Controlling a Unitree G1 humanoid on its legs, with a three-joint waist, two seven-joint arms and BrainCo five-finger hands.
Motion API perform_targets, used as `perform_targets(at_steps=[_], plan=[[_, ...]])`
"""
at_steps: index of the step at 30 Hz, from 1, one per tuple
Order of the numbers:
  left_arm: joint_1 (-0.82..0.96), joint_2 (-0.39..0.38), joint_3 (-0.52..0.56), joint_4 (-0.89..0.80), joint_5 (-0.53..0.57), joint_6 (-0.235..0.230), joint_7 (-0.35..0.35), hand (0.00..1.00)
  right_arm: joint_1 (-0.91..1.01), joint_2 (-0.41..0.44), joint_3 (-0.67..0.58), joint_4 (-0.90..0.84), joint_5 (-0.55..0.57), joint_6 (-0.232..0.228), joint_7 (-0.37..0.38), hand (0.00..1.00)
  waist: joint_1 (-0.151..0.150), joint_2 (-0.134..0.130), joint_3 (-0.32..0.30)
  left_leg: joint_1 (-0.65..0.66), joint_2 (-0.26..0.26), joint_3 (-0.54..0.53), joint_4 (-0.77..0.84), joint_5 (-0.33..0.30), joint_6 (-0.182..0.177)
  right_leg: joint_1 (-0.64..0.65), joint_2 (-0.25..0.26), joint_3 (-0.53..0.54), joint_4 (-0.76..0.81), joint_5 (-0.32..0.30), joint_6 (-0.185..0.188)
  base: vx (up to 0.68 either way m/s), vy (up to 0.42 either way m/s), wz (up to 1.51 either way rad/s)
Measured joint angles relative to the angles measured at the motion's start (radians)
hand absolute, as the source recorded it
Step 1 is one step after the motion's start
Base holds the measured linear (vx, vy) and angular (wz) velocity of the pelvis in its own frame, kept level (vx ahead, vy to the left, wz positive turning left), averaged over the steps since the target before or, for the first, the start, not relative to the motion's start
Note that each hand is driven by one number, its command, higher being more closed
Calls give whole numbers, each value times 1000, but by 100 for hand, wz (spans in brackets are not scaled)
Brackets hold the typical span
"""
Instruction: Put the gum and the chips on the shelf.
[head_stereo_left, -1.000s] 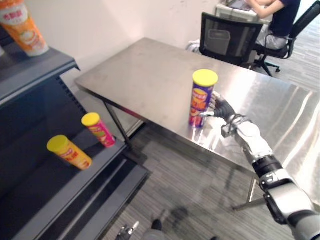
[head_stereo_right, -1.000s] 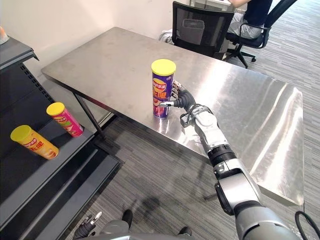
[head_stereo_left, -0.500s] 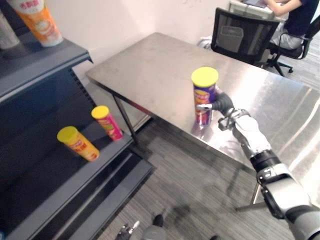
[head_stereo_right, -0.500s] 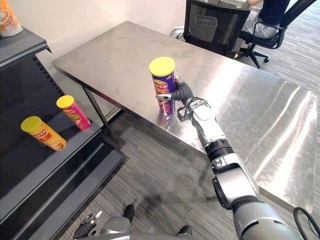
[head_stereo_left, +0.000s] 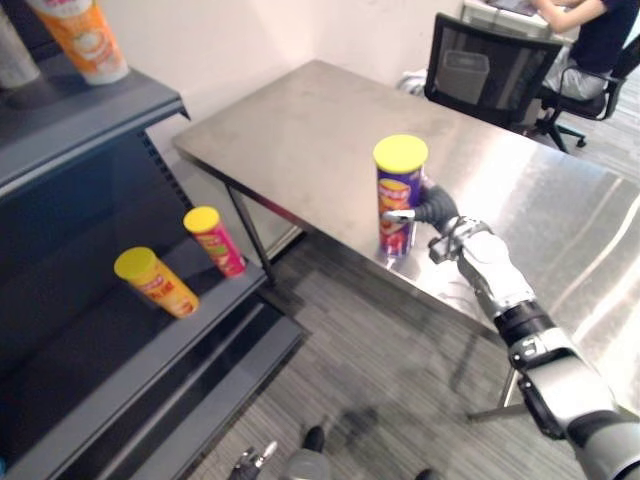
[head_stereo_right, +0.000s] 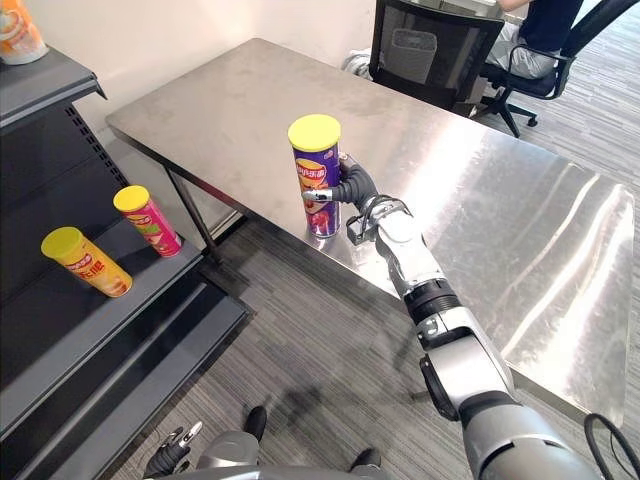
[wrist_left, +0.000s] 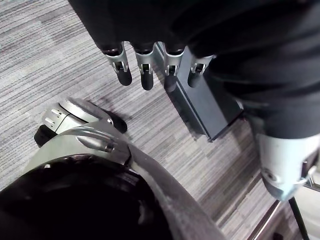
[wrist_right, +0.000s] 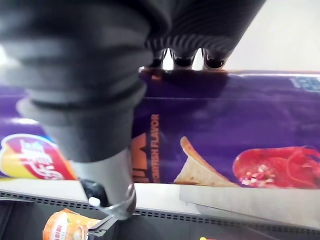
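Observation:
A purple chips can (head_stereo_left: 398, 195) with a yellow lid stands upright near the front edge of the steel table (head_stereo_left: 300, 130). My right hand (head_stereo_left: 437, 212) is shut on it from the right side. In the right wrist view the thumb (wrist_right: 107, 185) lies across the front of the can (wrist_right: 225, 125) and the fingertips (wrist_right: 182, 60) curl over its far side. I cannot tell whether the can's base touches the table. My left hand (wrist_left: 145, 70) hangs low over the carpet with straight fingers, holding nothing.
A dark shelf unit (head_stereo_left: 120, 350) stands at the left. A yellow can (head_stereo_left: 150, 280) and a pink can (head_stereo_left: 213, 240) stand on its lower board, and an orange can (head_stereo_left: 80, 40) stands on its top board. Behind the table are a black office chair (head_stereo_left: 485, 70) and a seated person (head_stereo_left: 590, 30).
My right hand's fingers have closed round the purple can, from spread beside it to wrapped on it. The camera has shifted a little. The left hand has not moved.

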Motion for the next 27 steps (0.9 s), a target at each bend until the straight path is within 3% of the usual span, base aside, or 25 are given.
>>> perform_targets(at_steps=[4,8,15,19,23,25,26,27], plan=[[-1,2,1,0,2,0,1,0,10,-14,-8,-97,29,26,-7,100,-6,-5,-2,1,7,12,0,0,0,-5,5,12,2,0,0,-5,2,-8],[-1,3,14,0,5,0,2,0,63,-19,-105,-318,101,29,-27,100,-11,-11,-6,1,15,21,0,-1,-1,-16,8,38,18,-3,3,-4,0,-5],[-5,7,67,1,-19,-11,83,0,220,-29,-194,-616,156,50,-38,100,-60,-59,-47,6,23,77,-3,-8,-2,-53,10,110,41,-11,9,-25,4,-23],[-18,-8,98,-28,-21,-64,128,0,306,-77,-224,-732,199,66,-26,100,-92,-65,-90,7,27,105,-7,-14,-3,-72,15,139,40,-10,9,-3,-2,-20],[-28,-13,73,-96,-39,-121,109,0,358,-84,-269,-751,234,67,-24,100,-111,-59,-106,-1,33,110,-4,-13,-5,-84,22,146,40,-10,8,18,-7,-7],[-33,-15,42,-105,-89,-118,56,0,389,-85,-273,-750,255,69,-21,100,-111,-54,-113,0,34,110,-4,-12,-6,-84,23,146,40,-10,8,39,-8,-3],[-32,-17,7,-105,-102,-113,-9,0,413,-85,-273,-749,262,69,-3,100,-114,-47,-117,0,34,111,-4,-12,-6,-85,23,146,38,-10,8,38,-4,-1],[-32,-18,-1,-105,-102,-113,-19,0,416,-85,-273,-749,262,69,-1,100,-114,-46,-118,-1,34,111,-4,-12,-6,-85,23,146,38,-10,8,34,-1,-1]])
